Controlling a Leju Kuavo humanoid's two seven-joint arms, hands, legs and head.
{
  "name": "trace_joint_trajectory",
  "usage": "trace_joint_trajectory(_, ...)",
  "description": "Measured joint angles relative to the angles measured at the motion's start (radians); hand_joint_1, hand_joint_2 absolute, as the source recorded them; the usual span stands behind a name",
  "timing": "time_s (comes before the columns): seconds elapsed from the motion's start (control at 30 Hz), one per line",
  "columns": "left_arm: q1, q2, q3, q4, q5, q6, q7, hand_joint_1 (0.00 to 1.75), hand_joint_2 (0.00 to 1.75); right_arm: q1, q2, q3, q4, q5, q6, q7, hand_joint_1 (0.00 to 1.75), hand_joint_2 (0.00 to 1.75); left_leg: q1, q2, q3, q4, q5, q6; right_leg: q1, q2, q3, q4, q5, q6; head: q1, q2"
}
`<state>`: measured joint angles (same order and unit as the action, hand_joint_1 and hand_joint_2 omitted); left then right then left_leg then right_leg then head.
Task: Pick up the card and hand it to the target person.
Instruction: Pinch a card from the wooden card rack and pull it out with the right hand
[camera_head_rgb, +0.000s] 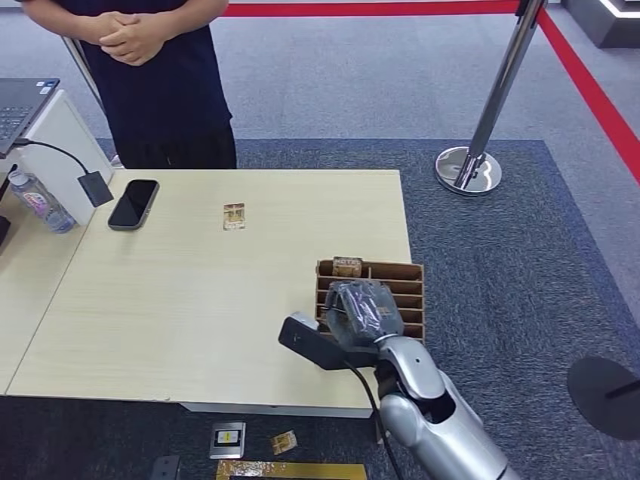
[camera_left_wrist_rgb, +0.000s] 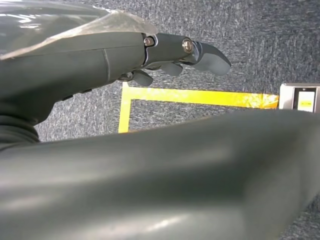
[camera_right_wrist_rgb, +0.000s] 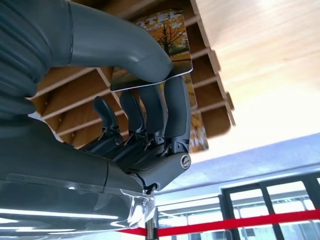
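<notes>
My right hand (camera_head_rgb: 362, 312) hovers over the brown cardboard card rack (camera_head_rgb: 411, 298) at the table's near right corner. In the right wrist view its thumb (camera_right_wrist_rgb: 124, 47) and fingers (camera_right_wrist_rgb: 175, 107) pinch a card (camera_right_wrist_rgb: 171, 35) printed with an autumn tree, right at the rack's slots (camera_right_wrist_rgb: 71, 97). A second card (camera_head_rgb: 347, 265) stands in the rack's far slot. One more card (camera_head_rgb: 234, 216) lies flat mid-table. The person (camera_head_rgb: 162, 90) stands at the table's far side, hands clasped. My left hand (camera_left_wrist_rgb: 113, 55) hangs over the carpet with its fingers (camera_left_wrist_rgb: 205, 54) stretched out, holding nothing.
A phone (camera_head_rgb: 133, 203), a bottle (camera_head_rgb: 41, 203) and a laptop (camera_head_rgb: 23, 105) sit at the table's far left. A stanchion base (camera_head_rgb: 468, 168) stands beyond the right edge. Cards (camera_head_rgb: 228, 439) and yellow tape (camera_head_rgb: 290, 470) lie on the floor by the near edge.
</notes>
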<state>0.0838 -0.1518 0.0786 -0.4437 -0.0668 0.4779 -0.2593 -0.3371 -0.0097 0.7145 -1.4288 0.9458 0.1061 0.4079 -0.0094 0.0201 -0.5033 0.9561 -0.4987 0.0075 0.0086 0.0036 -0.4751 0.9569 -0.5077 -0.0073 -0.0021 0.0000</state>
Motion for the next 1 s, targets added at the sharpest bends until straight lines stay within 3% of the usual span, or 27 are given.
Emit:
trace_joint_trajectory(0.53, 0.045, -0.017, 0.0, -0.092, -0.035, 0.03, 0.067, 0.0, 0.0, -0.004, -0.064, -0.015, -0.193, -0.131, 0.012, -0.046, 1.31, 1.75, 0.0, 0.0, 0.0, 0.0, 0.0, 0.0, 0.0, 0.0, -0.001, 0.0, 0.0, 0.0, 0.0, 0.0)
trace_joint_trajectory(1.0, 0.07, -0.021, 0.001, -0.153, -0.091, 0.013, 0.096, 0.0, 0.0, -0.005, -0.072, -0.001, -0.196, -0.226, 0.048, -0.064, 1.31, 1.75, 0.0, 0.0, -0.001, 0.0, 0.0, 0.0, 0.0, 0.0, -0.001, 0.0, 0.0, 0.0, 0.0, 0.0)
